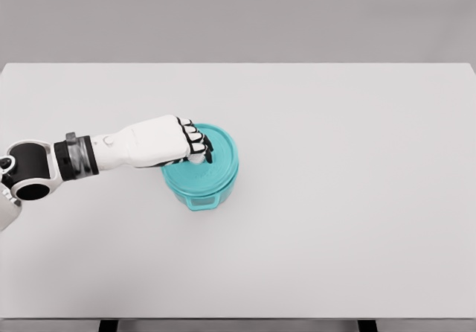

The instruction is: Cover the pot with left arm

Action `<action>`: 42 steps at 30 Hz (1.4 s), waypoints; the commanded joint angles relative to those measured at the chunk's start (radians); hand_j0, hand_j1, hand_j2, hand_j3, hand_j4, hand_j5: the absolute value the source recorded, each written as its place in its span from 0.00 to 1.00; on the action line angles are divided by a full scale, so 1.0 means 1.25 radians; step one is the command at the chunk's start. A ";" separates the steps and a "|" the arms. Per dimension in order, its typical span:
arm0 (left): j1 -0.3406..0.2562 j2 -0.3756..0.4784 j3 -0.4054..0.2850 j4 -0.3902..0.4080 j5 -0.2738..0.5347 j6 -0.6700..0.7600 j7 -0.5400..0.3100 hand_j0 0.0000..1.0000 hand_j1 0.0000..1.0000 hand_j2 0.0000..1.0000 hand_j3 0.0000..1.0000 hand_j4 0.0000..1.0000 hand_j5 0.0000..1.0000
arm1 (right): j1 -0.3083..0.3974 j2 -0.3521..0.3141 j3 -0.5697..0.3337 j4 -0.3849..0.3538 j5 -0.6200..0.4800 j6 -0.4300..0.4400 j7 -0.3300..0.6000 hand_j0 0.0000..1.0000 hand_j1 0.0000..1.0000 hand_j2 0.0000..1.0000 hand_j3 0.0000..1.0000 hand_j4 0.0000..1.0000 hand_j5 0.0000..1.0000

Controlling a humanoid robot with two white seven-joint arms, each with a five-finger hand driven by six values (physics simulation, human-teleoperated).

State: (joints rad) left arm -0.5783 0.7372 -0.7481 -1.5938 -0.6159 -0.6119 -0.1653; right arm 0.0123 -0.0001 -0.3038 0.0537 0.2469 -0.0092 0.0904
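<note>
**Head view: lid on the pot, left hand at its knob**

Head view: we see the left hand [172, 143] reaching in from the left edge, its fingers [196, 140] curled around the pale knob [198, 158] at the middle of the teal lid [217, 153]. The lid sits level on the teal pot [202, 192], covering its mouth. The pot stands on the white table [357, 198], left of the middle. The wrist and forearm lie low over the tabletop, beside the pot.

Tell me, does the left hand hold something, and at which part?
The left hand grips the teal lid by its small white knob; the lid sits on the pot.
</note>
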 commanded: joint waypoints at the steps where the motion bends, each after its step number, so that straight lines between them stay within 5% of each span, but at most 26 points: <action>1: 0.000 0.001 0.000 0.000 0.002 0.001 0.000 0.53 0.53 0.53 0.53 0.53 0.53 | 0.000 0.000 0.000 0.000 0.000 0.000 0.000 1.00 1.00 1.00 1.00 1.00 1.00; 42: 0.000 0.001 0.000 0.001 -0.003 0.001 0.000 0.69 0.69 0.69 0.69 0.69 0.69 | 0.000 0.000 0.000 0.000 0.000 0.000 0.000 1.00 1.00 1.00 1.00 1.00 1.00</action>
State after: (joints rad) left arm -0.5783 0.7371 -0.7495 -1.5921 -0.6263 -0.6117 -0.1662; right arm 0.0123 -0.0001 -0.3038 0.0537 0.2469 -0.0092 0.0903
